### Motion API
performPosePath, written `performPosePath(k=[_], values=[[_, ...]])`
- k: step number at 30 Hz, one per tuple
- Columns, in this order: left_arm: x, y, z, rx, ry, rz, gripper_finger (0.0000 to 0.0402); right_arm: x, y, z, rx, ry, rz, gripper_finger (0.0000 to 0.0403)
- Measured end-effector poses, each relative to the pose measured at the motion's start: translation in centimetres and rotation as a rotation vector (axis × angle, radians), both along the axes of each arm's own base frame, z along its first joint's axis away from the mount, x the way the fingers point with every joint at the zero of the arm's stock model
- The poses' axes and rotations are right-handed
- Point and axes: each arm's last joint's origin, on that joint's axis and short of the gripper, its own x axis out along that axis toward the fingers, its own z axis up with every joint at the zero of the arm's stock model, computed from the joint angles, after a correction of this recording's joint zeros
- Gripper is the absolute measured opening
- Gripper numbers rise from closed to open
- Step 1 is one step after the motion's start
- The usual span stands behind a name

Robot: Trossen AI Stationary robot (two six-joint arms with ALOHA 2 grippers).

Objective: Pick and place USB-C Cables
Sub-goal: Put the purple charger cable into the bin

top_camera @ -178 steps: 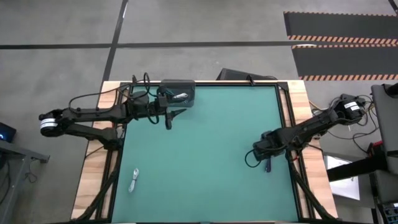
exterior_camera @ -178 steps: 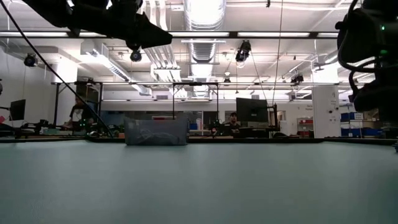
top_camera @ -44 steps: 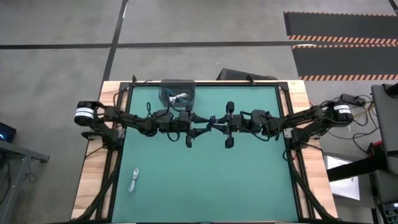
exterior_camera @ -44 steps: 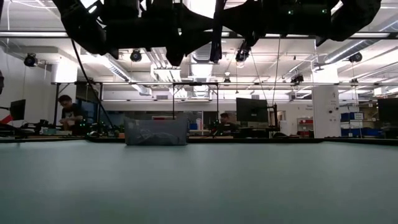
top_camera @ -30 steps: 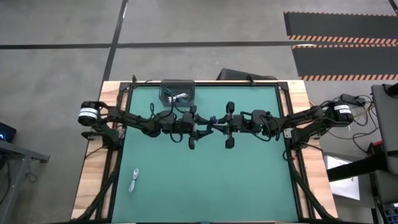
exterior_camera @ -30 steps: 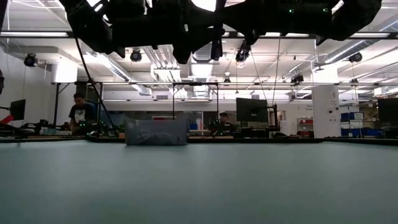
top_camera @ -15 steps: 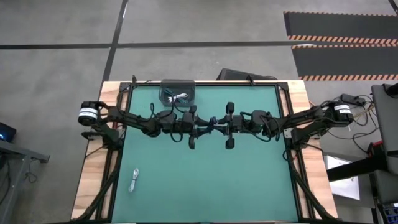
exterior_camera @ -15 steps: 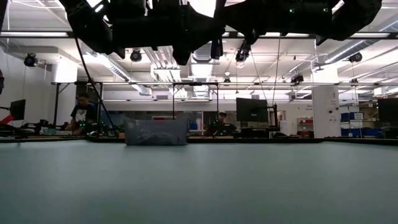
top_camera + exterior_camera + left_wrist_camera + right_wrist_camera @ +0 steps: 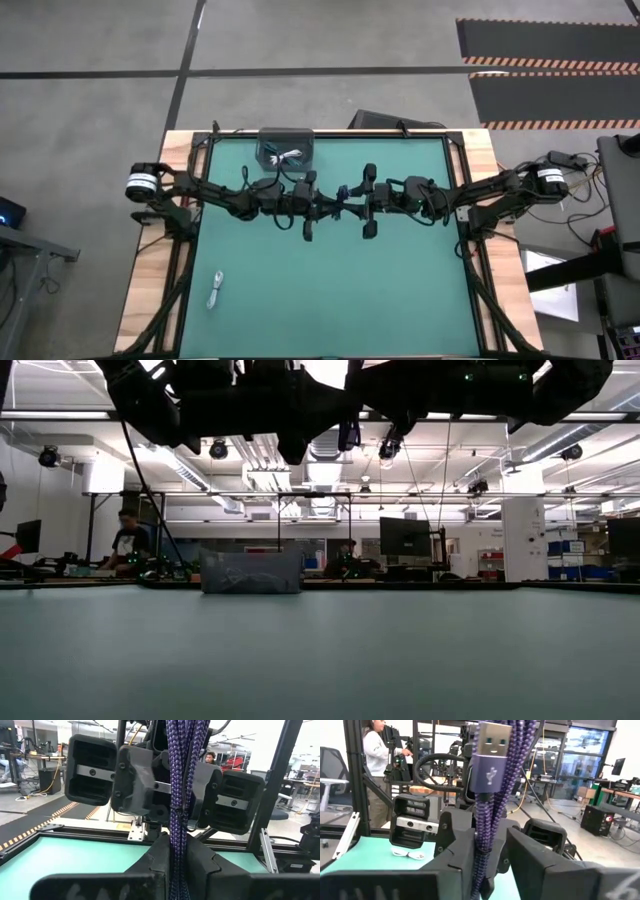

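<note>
Your two arms meet nose to nose above the middle of the desk [image 9: 400,290], a little toward its far edge, with one cable bundle shared between them. The purple braided USB-C cable [image 9: 340,196] hangs in the air between the left tool [image 9: 322,203] and the right tool [image 9: 358,198], and only the left fingers are closed on it, while the right ones are opening. So the cable lies straight ahead of each tool, touching both; neither arm is nearer.

In the left wrist view the cable [image 9: 179,795] runs as a straight upright hank between that arm's closed fingers, with the right arm's tool directly behind it. In the right wrist view the same hank [image 9: 487,800] stands between that arm's fingers, a purple USB plug [image 9: 488,762] at its upper end. The strands are woven, dark blue-purple, folded several times.

This reads as a handover: the right tool is letting go so the left can carry.

A clear bin [image 9: 285,150] sits at the far edge, with a white cable [image 9: 290,155] inside. Another white cable [image 9: 214,290] lies loose near the near-left corner.
</note>
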Motion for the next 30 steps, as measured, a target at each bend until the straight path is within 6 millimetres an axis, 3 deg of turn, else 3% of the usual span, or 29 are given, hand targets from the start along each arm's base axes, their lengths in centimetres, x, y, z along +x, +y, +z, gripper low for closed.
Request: performPosePath(k=[11,20,30], values=[[0.0,0.0,0.0,-0.001,0.002,0.005,0.0019,-0.3,0.0,0.4,0.016,0.002,0.01,0.0166],[-0.2,0.0,-0.3,-0.005,0.071,0.011,0.002,-1.9,0.1,1.8,0.01,0.049,0.011,0.0171],[-1.7,0.0,1.5,-0.006,0.122,0.024,0.002,-3.8,0.1,1.7,-0.026,0.058,0.009,0.0169]])
